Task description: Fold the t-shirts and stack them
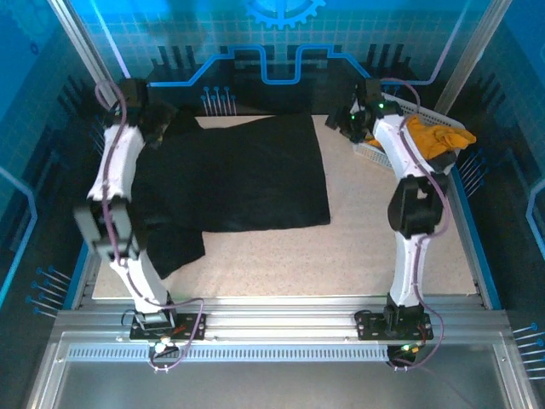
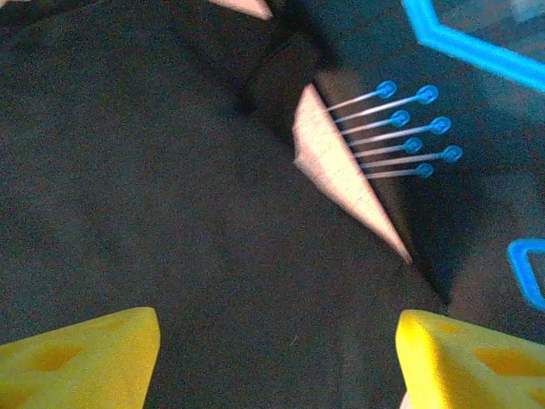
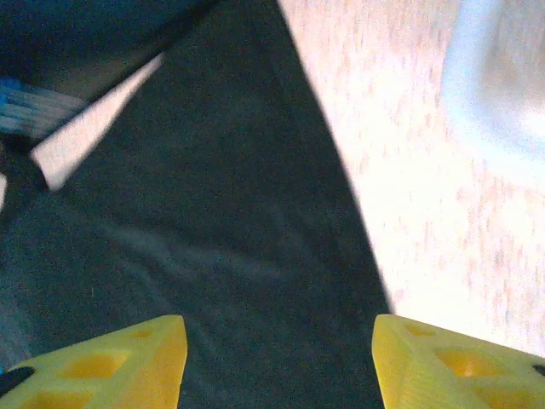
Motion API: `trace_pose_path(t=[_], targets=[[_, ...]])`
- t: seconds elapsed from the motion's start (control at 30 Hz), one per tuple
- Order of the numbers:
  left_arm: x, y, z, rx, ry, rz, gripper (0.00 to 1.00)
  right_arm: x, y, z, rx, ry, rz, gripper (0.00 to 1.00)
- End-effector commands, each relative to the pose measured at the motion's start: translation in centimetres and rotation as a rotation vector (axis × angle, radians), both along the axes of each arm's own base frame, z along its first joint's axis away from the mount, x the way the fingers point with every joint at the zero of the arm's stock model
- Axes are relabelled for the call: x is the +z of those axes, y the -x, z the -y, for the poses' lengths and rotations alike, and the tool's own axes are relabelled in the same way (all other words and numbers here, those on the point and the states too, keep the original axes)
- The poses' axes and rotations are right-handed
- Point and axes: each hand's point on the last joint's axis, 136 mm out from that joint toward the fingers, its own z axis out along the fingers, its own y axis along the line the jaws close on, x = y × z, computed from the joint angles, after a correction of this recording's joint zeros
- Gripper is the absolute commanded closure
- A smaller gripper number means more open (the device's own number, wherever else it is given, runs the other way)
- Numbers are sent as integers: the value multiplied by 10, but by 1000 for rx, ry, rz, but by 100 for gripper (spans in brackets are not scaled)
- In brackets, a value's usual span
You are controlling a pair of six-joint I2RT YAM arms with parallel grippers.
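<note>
Jaws of the left gripper stand wide apart and hold nothing; its two yellow fingertips hang over dark cloth with a clear gap between them. The right gripper is open in the same way, nothing clamped, its yellow fingertips apart above the cloth.

Under the left gripper lies the black t-shirt. Beyond the fingertips the cloth bunches into a small fold, and a thin wedge of bare table shows past it. Under the right gripper the same black t-shirt shows its right edge, which runs from the top of the wrist view down toward the right-hand fingertip; pale speckled table lies to the right of that edge, and a pale blurred shape sits at the upper right.

From above, the left gripper is at the far left corner of the table, over the far left part of the black t-shirt. The right gripper is at the far edge, near the shirt's far right corner and just beside the white basket.

The black t-shirt is spread flat over the left and middle of the table, with one flap reaching toward the near left corner under the left arm. The orange-yellow t-shirt lies crumpled in the basket at the far right corner, well apart from the black one
</note>
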Motion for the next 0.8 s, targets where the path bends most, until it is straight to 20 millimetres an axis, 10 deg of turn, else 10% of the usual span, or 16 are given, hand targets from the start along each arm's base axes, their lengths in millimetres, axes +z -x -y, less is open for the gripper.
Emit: trace_pose_path(t=[0.0,0.33,0.77], targets=[[-86,62,-10,66,61,-223,33,-7,31,-26,22,-12,17,43],[-199,135,22,-24,160,-550,39,-135,119,-61,57,53,-393,50],[-248,180,130,-209,261,-708,38,-176,153,24,-102,227,-665,51]])
